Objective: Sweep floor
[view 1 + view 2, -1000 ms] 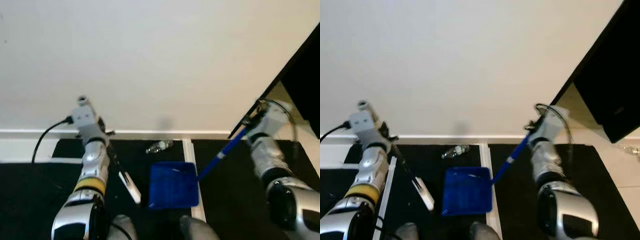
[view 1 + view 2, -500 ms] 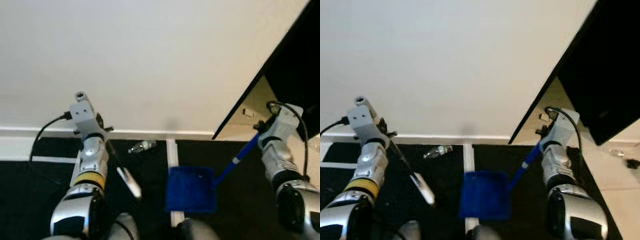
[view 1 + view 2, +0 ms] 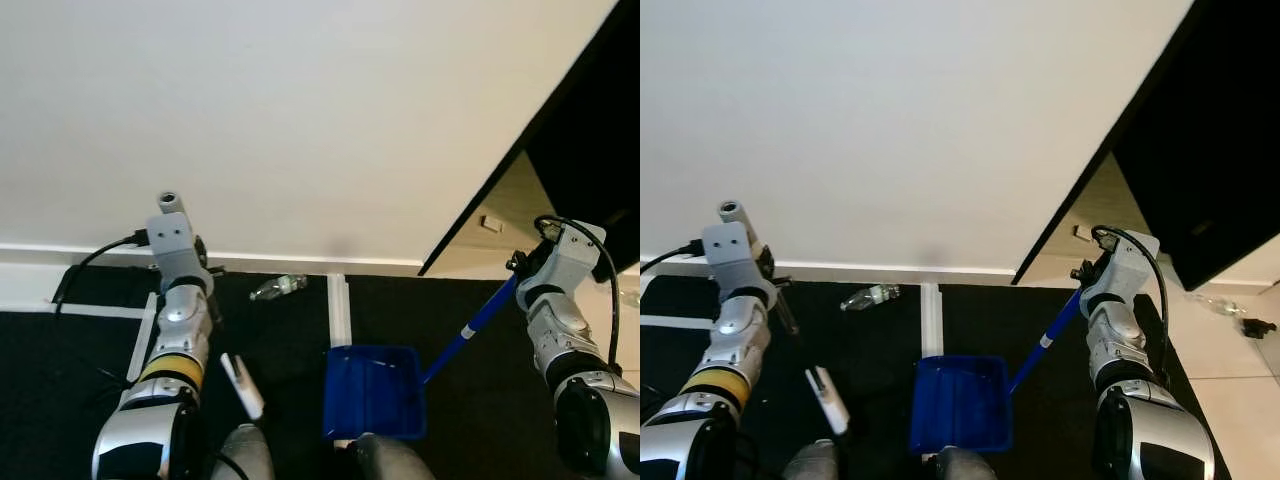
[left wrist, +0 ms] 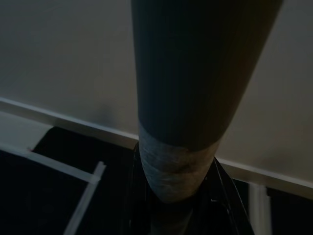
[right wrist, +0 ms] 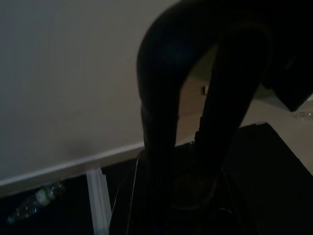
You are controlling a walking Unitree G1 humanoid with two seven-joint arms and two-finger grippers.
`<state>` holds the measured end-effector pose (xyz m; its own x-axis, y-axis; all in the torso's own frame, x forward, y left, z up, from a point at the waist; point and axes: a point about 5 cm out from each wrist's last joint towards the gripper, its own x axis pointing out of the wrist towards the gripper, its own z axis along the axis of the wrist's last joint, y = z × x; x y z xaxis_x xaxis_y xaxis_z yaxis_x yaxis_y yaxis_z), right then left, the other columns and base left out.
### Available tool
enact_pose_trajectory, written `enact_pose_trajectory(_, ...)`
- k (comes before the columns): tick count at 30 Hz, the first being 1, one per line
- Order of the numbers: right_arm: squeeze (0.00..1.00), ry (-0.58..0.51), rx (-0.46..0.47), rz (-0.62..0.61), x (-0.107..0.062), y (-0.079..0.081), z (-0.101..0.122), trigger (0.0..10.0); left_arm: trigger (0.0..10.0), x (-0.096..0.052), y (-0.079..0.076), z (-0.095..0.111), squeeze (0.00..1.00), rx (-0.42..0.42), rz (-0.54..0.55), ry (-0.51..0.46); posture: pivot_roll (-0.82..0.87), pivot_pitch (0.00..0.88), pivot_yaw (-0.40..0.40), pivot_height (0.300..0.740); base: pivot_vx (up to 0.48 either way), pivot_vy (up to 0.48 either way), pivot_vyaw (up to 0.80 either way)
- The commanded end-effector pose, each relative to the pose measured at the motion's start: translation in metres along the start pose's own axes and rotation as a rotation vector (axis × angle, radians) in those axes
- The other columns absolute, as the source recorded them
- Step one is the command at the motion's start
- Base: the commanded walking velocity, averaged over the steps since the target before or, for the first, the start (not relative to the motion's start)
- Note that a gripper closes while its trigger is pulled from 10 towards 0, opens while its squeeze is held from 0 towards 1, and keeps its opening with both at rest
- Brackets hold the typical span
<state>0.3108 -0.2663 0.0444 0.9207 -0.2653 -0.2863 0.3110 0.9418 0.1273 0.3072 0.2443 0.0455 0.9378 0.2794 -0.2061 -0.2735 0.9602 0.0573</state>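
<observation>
A clear plastic bottle (image 3: 278,288) lies on the black floor mat (image 3: 280,340) close to the white baseboard. My left gripper (image 3: 205,275) is shut on a thin black broom handle (image 3: 786,312). Its white brush head (image 3: 243,385) hangs low near my feet, short of the bottle. The left wrist view has the dark handle (image 4: 181,122) with a grey taped band close up. My right gripper (image 3: 518,268) is shut on the blue dustpan handle (image 3: 468,332). The blue dustpan (image 3: 372,392) rests on the mat in front of my feet, to the right of the bottle.
A white wall (image 3: 300,120) and baseboard close off the far side. A black cabinet (image 3: 590,130) overhangs at the right, with pale tiles (image 3: 1240,360) beyond the mat. White tape lines (image 3: 338,305) cross the mat. A black cable (image 3: 90,270) trails from my left wrist.
The view has swung to the right. The dustpan has shifted right, away from the bottle, and settled flat. The brush head has drawn back toward my feet.
</observation>
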Motion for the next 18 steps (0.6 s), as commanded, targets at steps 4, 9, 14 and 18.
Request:
enact_pose_trajectory(4, 0.0, 0.023, 0.052, 0.034, 0.003, 0.01, 0.001, 10.0, 10.0, -0.002, -0.014, 0.002, 0.0, 0.04, -0.119, -0.016, 0.13, 0.0, -0.145, 0.74, 0.0, 0.0, 0.0)
enact_pose_trajectory(9, 0.0, 0.098, 0.045, 0.117, -0.002, 0.033, -0.02, 10.0, 10.0, -0.005, -0.02, -0.009, 0.0, -0.021, -0.133, 0.038, 0.13, 0.0, -0.135, 0.74, 0.0, 0.0, 0.0)
enact_pose_trajectory(14, 0.0, 0.119, 0.074, 0.106, -0.011, 0.035, -0.038, 10.0, 10.0, -0.007, -0.025, -0.01, 0.0, -0.063, -0.118, 0.034, 0.13, 0.0, -0.116, 0.74, 0.48, 0.0, 0.0)
enact_pose_trajectory(18, 0.0, 0.129, 0.09, 0.071, -0.014, 0.028, -0.042, 10.0, 10.0, -0.008, -0.028, -0.012, 0.0, -0.053, -0.152, 0.044, 0.12, 0.003, -0.11, 0.74, 0.48, 0.0, 0.0)
